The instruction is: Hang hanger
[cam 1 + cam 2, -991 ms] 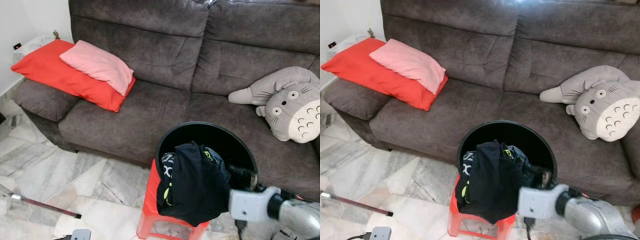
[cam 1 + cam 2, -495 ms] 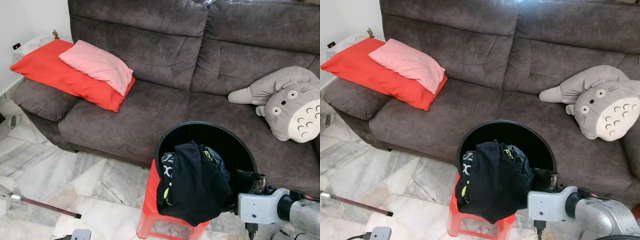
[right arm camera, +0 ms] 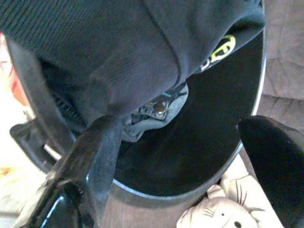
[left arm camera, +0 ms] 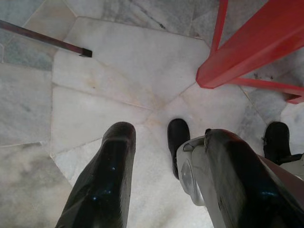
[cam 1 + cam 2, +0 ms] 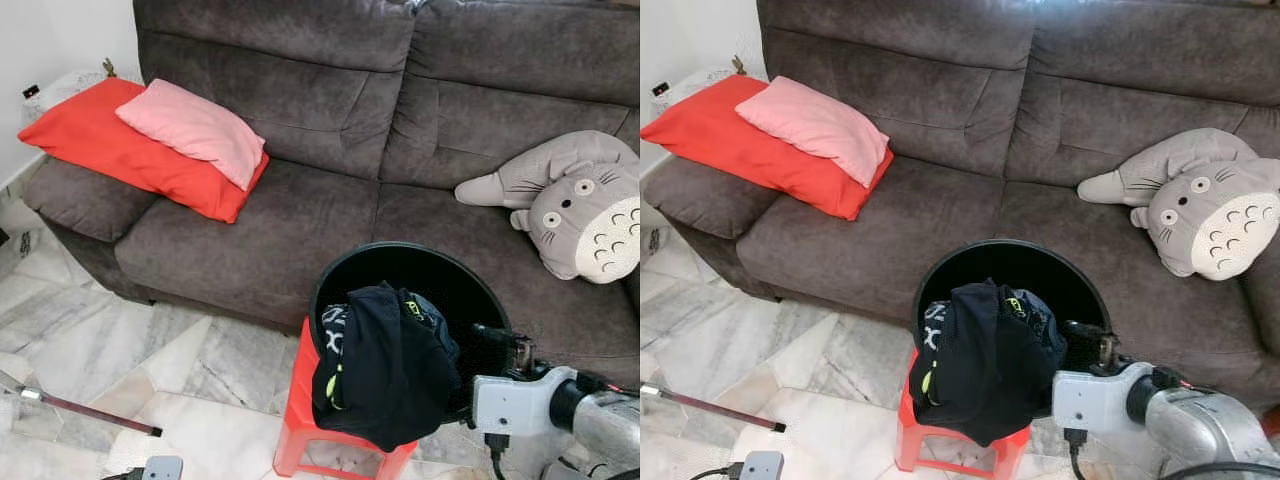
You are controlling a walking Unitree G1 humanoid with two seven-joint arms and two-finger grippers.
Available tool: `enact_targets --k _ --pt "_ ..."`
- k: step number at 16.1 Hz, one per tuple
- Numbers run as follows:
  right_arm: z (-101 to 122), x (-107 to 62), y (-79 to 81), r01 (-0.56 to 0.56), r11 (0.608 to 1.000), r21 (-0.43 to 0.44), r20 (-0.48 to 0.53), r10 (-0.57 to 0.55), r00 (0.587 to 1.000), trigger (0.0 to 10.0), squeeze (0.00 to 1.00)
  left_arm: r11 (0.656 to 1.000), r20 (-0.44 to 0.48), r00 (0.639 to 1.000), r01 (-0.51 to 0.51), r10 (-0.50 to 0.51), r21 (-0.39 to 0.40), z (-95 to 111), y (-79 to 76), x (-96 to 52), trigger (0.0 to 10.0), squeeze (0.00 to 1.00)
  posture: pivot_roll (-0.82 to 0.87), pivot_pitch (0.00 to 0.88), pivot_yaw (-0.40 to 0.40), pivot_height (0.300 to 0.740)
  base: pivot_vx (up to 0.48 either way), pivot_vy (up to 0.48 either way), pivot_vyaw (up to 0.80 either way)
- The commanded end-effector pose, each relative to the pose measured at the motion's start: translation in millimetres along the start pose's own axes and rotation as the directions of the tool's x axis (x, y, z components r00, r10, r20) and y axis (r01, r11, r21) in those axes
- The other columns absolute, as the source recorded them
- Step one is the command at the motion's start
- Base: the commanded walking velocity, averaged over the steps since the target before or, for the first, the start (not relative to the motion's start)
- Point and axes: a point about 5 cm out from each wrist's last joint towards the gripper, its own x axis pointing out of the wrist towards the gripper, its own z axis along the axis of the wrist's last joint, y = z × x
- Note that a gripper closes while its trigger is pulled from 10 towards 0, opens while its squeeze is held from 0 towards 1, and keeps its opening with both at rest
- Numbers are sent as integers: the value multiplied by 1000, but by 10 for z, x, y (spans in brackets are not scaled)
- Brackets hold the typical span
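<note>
My right claw [image 5: 497,336] sits at the lower right of the head view, at the right rim of the black bucket [image 5: 470,290], fingers spread wide with nothing between them; the wrist view looks past both fingers [image 3: 90,156] into the bucket's dark interior. The black garment [image 5: 380,370] drapes over the bucket's near edge, with a greyish piece of cloth [image 3: 152,114] tucked beneath it inside. The bucket stands on a red stool [image 5: 300,410], lower centre, in front of the grey sofa [image 5: 300,230]. I can make out no hanger anywhere in the frames. My judgement: the step in hand is reaching into the bucket for laundry, well short of any hanging. Next move calls for lowering the open claw onto a fold of cloth and closing. Left claw [image 4: 166,175] hangs idle over the marble floor [image 4: 118,85], fingers apart, empty.
</note>
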Motion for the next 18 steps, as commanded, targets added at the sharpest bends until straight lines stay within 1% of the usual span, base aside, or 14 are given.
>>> enact_targets --k 1,4,6,7,8,11,14,18 --pt "-5 -1 -2 12 1000 6 5 -12 1000 10000 0 1000 -48 999 5 -4 13 -117 11 -33 10000 0 -75 174 -23 740 0 0 0" --pt "36 15 36 -4 1000 21 25 4 1000 10000 0 1000 -49 999 6 -6 16 -120 8 -33 10000 0 -74 172 -24 740 0 0 0" --pt "43 -2 40 -27 998 50 32 26 999 10000 0 1000 -49 999 6 -5 16 -120 9 -33 10000 0 -76 172 -24 740 0 0 0" --pt "28 -5 43 -32 998 46 29 31 999 10000 0 1000 -49 999 6 -5 16 -118 9 -33 10000 0 -77 170 -24 740 0 0 0" --pt "-15 -8 81 -56 998 31 9 56 998 10000 0 1000 -49 999 6 -5 16 -116 9 -32 10000 0 -77 170 -24 740 0 0 0" --pt "-13 0 81 -51 998 46 13 50 999 10000 0 1000 -47 999 6 -5 16 -111 10 -30 10000 0 -78 168 -24 740 0 0 0" --pt "-36 10 127 -69 997 47 4 69 998 10000 0 1000 -45 999 5 -4 16 -107 13 -30 10000 0 -71 170 -24 740 0 0 0" --pt "-57 69 175 -42 998 50 4 42 999 10000 0 1000 -44 999 4 -3 17 -108 12 -31 10000 0 -70 172 -23 740 0 0 0"
